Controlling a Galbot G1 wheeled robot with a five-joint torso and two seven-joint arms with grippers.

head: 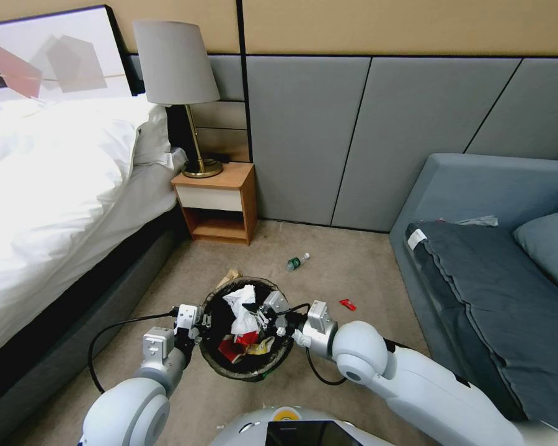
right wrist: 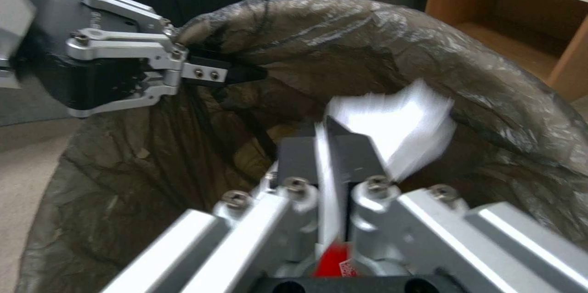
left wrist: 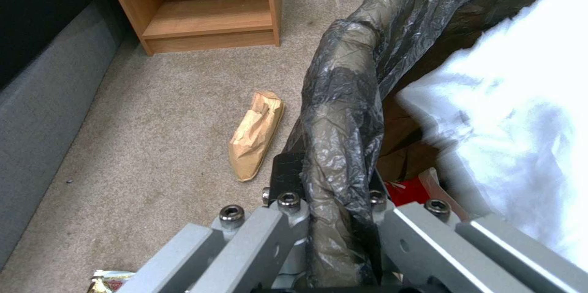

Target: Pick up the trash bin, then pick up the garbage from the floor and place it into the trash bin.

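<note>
In the head view, the trash bin [head: 247, 362] is in the lower middle of the picture, over the beige carpet [head: 353, 272], and its dark bag is folded over the rim. The left gripper [head: 203, 322] is at the 9 o'clock side of the rim and its fingers are pinching it. The right gripper [head: 258, 314] reaches in from the 3 o'clock side and is letting go of a white paper wad [head: 242, 306] over the opening; red and yellow wrappers [head: 242, 345] lie inside the bin. On the floor, a small green-labelled bottle [head: 297, 262] lies at 1 o'clock from the bin, a red wrapper [head: 347, 304] at 3 o'clock, and a tan paper scrap [head: 229, 277] is just beside the rim at 11 o'clock. In the left wrist view, the left gripper [left wrist: 334, 183] is closed on the bagged rim [left wrist: 343, 114], with one finger outside and one inside. The tan paper scrap [left wrist: 256, 135] lies on the carpet beside the bin, and a wooden nightstand [left wrist: 208, 8] stands farther away. In the right wrist view, the right gripper [right wrist: 334, 146] is opening its fingers to let go of the white paper wad [right wrist: 398, 118], inside the bag's opening. The left gripper [right wrist: 227, 74] is seen across the bin, clamped on the far rim.
</note>
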